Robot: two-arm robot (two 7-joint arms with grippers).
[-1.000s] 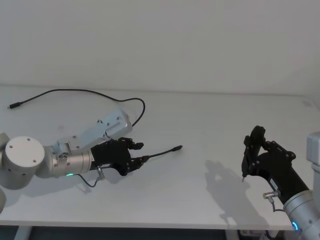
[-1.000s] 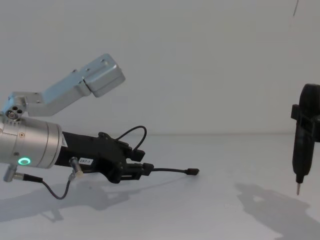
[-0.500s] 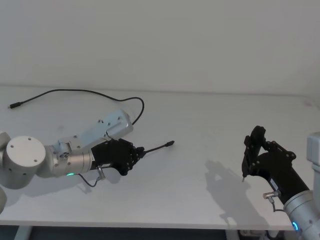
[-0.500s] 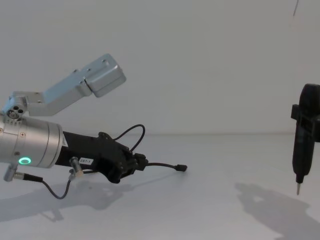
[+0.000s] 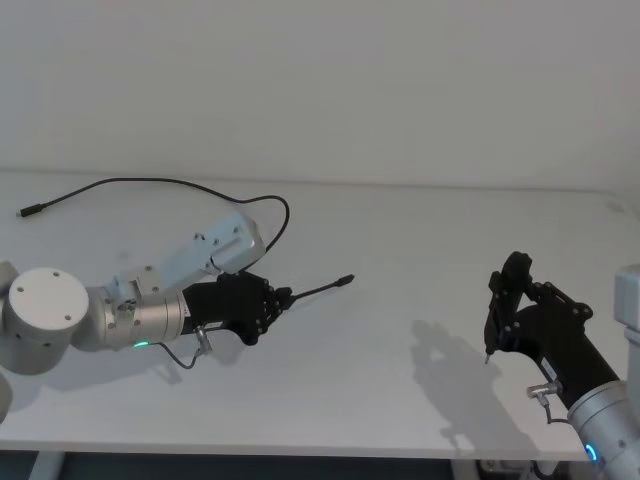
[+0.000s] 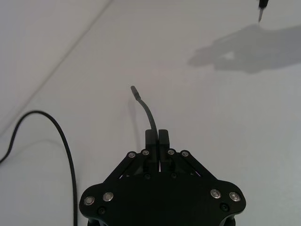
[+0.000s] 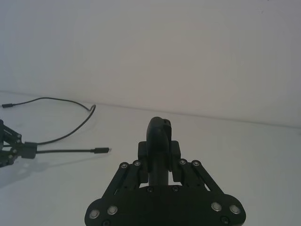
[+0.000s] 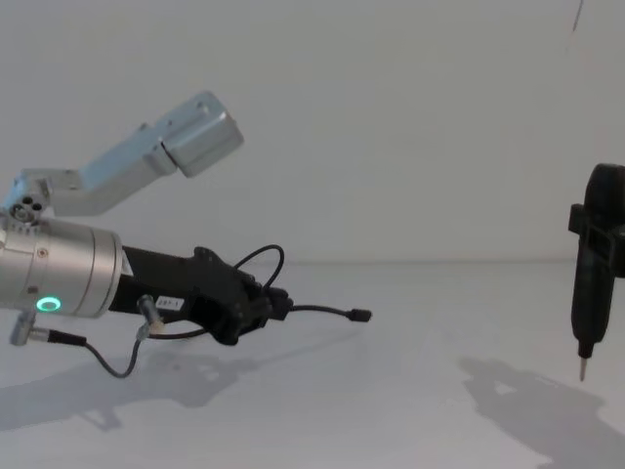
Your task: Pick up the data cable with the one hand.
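Note:
The data cable is a thin black cord that arcs across the far left of the white table and curls back to my left gripper. That gripper, the one hand, is shut on the cable a short way behind its plug. The plug end sticks out forward past the fingertips and hangs a little above the table. The left wrist view shows the fingers pinched on the cord, with the plug tip beyond. From the chest view, the left gripper holds the plug off the surface.
My right gripper hovers over the table's right side, fingers around a thick black tool, with a thin pointed tip aimed down. The cable's other plug lies at the far left. A plain white wall stands behind the table.
The left gripper's fingers have shut on the cable. It drew back a little and then rose, lifting the plug end off the table. The right arm has not moved.

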